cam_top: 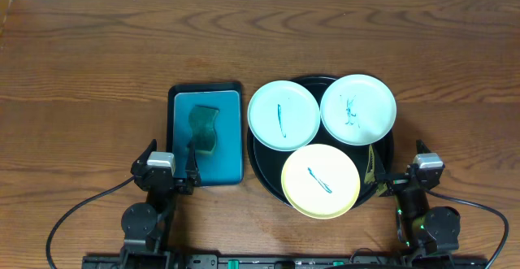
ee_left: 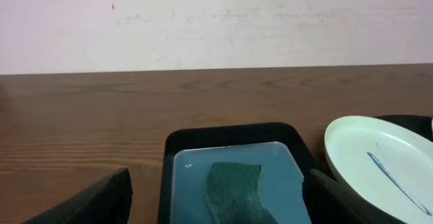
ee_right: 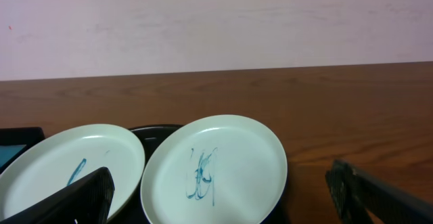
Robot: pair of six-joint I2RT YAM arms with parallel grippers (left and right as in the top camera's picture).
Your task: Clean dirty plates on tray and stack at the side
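1. The left hand (cam_top: 171, 157) sits at the teal tray's (cam_top: 231, 139) 8 o'clock, fingers apart, empty.
2. The teal tray holds a green sponge (cam_top: 205, 131).
3. The black tray (cam_top: 264, 171) on the bench (cam_top: 81, 74) carries 3 scribbled plates: mint plate (cam_top: 283, 115) at 10 o'clock, yellow plate (cam_top: 320, 181) at 6, second mint plate (cam_top: 358, 109) at 2.
4. The right hand (cam_top: 396, 165) sits at 4 o'clock, fingers apart, empty.

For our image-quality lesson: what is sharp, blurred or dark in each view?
Overhead: even light, yellow plate crisp, no strong glare. Left wrist: left fingers dark and blurred, sponge fairly clear. Right wrist: right fingers dark silhouettes, centre plate slightly soft.
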